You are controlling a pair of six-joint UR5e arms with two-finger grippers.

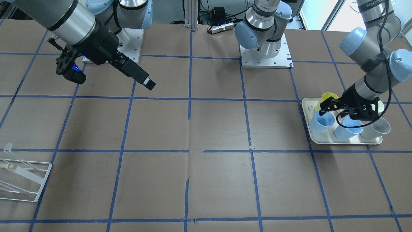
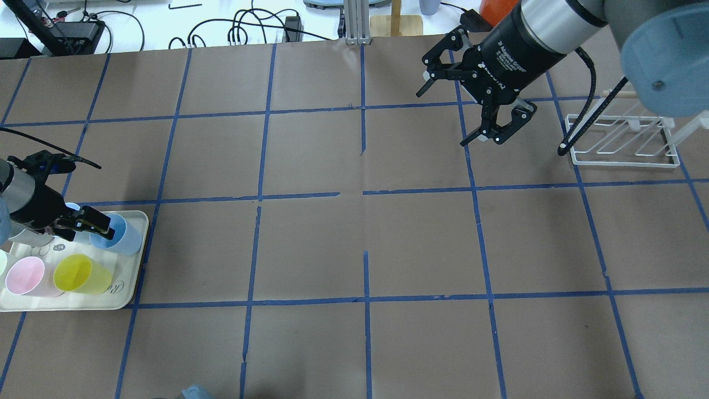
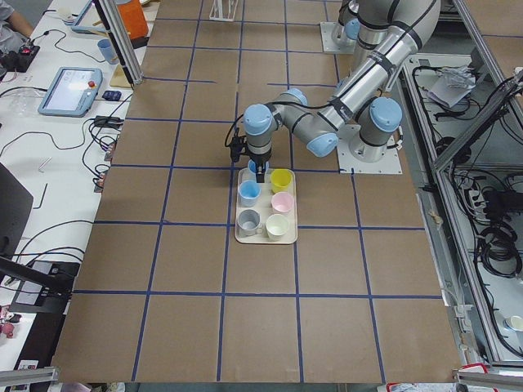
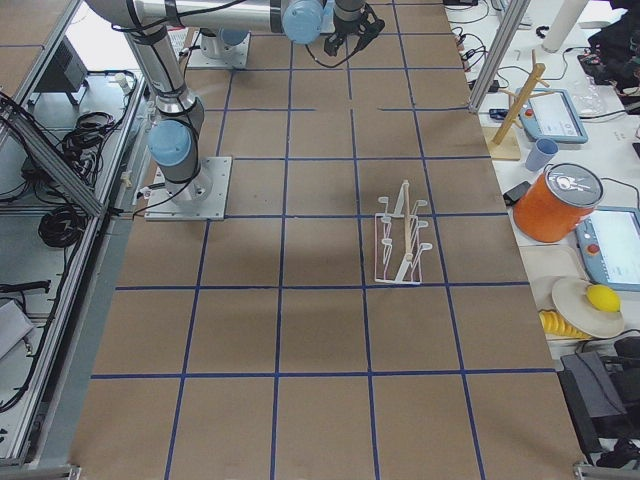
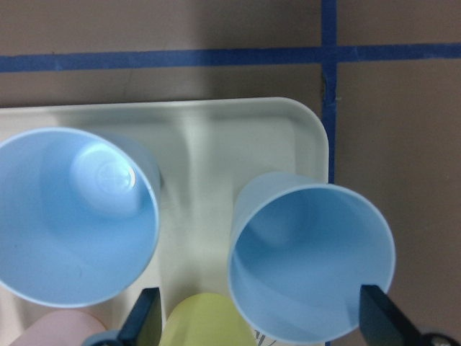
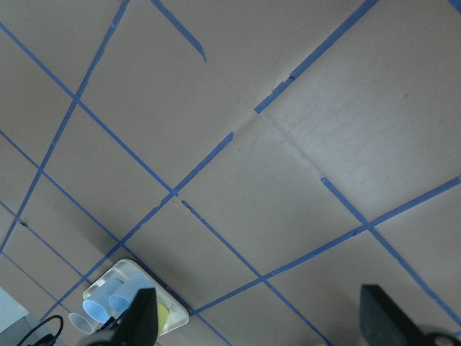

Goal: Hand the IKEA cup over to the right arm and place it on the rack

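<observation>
Brown paper crossed by blue tape covers the surface [image 2: 354,244], and over it we see the two arms well apart. In the overhead view the right arm [image 2: 554,25] hangs above the far right, its right gripper [image 6: 261,321] spread wide and holding nothing, while the left arm [image 3: 327,122] reaches down at the near left. Next in size, the white wire rack [image 2: 623,162] stands at the far right, near the right arm, and the cream tray [image 2: 133,266] lies at the near left with several cups on it. The IKEA cup [image 2: 119,238] stands in the tray's far right corner, upright, its long axis vertical, wide mouth up and narrow base down. The left gripper [image 5: 259,321] hangs just over that mouth, fingers released, nothing grasped. We judge this to be the pick-up step, with handover and racking not yet begun. The next move calls for lowering squarely, clenching on the cup's wall without nudging the sky-blue cup [image 5: 75,216] beside it, then lifting straight up.
</observation>
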